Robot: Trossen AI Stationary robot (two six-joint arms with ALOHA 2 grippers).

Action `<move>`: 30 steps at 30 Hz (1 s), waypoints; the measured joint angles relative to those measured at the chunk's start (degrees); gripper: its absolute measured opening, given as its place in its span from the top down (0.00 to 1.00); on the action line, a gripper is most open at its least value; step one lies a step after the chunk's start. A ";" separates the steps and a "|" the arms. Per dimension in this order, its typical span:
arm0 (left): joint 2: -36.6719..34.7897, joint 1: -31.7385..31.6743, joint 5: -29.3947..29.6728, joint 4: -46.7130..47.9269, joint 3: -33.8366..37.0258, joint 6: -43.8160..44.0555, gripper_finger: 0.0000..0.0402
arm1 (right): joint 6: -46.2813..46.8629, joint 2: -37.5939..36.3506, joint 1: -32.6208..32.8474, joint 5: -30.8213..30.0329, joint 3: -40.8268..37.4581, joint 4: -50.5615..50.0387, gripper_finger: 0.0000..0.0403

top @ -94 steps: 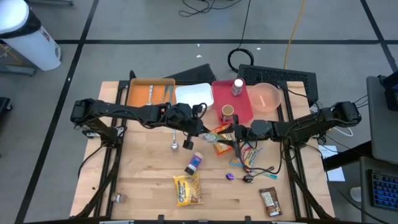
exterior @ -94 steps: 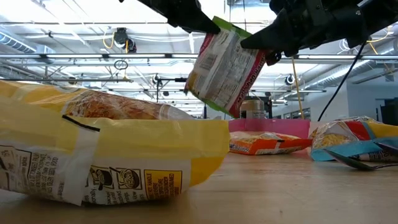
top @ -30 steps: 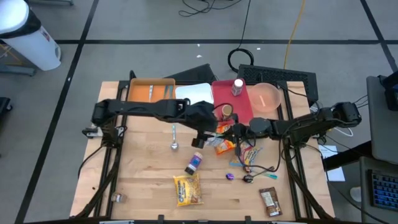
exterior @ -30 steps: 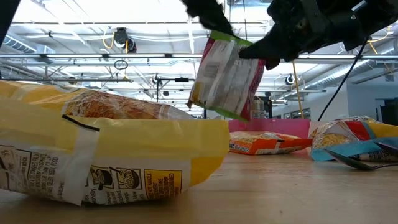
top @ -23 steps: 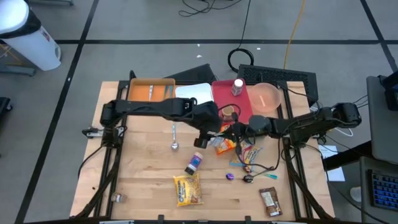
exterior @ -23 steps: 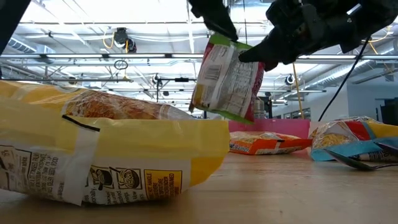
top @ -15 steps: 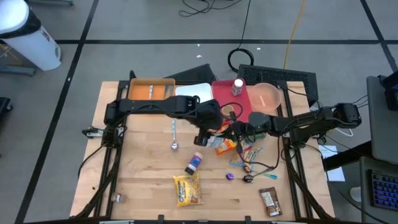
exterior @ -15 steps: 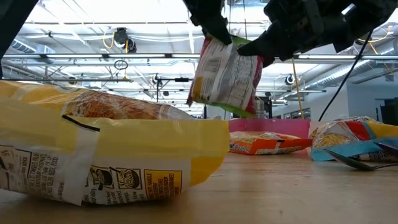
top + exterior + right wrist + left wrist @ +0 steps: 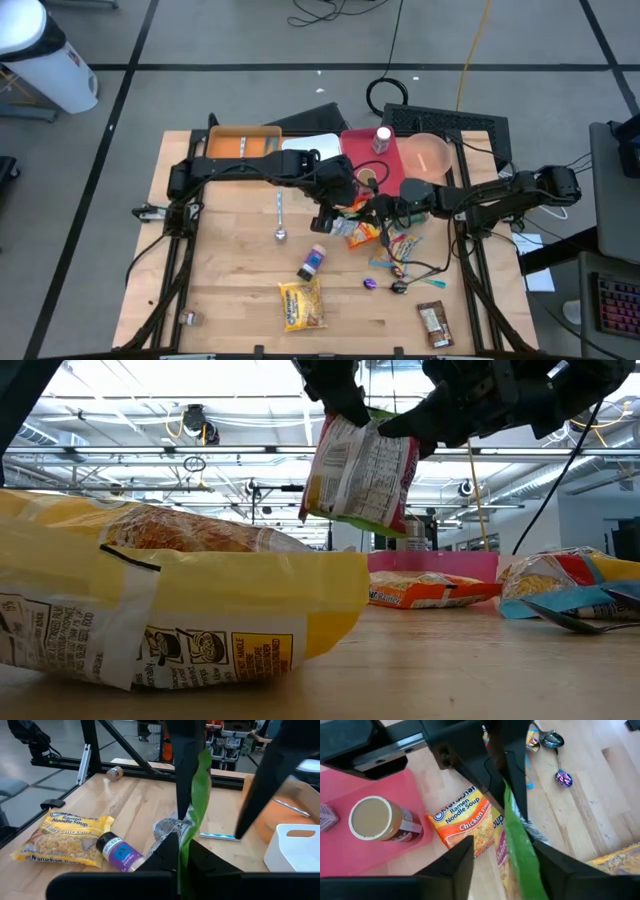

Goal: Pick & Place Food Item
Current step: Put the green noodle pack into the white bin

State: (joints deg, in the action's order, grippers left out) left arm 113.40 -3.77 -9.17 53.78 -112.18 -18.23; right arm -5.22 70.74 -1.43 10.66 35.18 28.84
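Fingers of our right gripper (image 9: 186, 851) are clamped on the green-edged snack packet (image 9: 362, 470), held in the air above the worktop (image 9: 230, 270) near the pink tray (image 9: 395, 175). Our left gripper (image 9: 501, 842) straddles the packet's top edge; we cannot tell if it grips yet. We judge the handover needs the left squeezing firmly before the right lets go.
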 joint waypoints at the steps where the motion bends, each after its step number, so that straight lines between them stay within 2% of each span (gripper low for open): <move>1: 0.00 0.02 -0.04 -0.12 0.02 -0.35 0.63 | 0.00 0.00 0.00 -0.02 0.00 0.00 1.00; 8: 0.00 0.04 -0.06 -0.89 0.02 -3.86 0.94 | 0.00 0.00 -0.02 -0.15 0.02 -0.43 1.00; 10: 0.00 0.02 -0.04 -1.01 0.06 -4.27 0.98 | 0.00 0.00 -0.02 -0.17 0.02 -0.43 1.00; 17: 0.00 0.04 0.24 0.14 0.06 -6.40 0.99 | 0.19 0.00 -0.02 -0.15 0.02 -0.46 0.99; 20: -0.58 0.06 2.19 2.04 0.08 -6.52 0.99 | 1.91 0.00 -0.02 -0.36 0.02 -0.46 0.96; 26: -2.97 -0.30 4.83 7.35 0.08 -5.61 0.99 | 3.18 0.00 0.00 -4.50 0.04 -0.11 0.80; 30: -5.34 -0.55 6.01 10.39 0.10 -4.02 1.00 | 3.27 0.00 -0.42 -4.77 0.07 1.13 0.67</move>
State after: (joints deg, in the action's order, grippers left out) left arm 108.06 -4.32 -3.17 64.17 -112.07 -22.25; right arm -1.95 70.74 -1.86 5.89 35.24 29.97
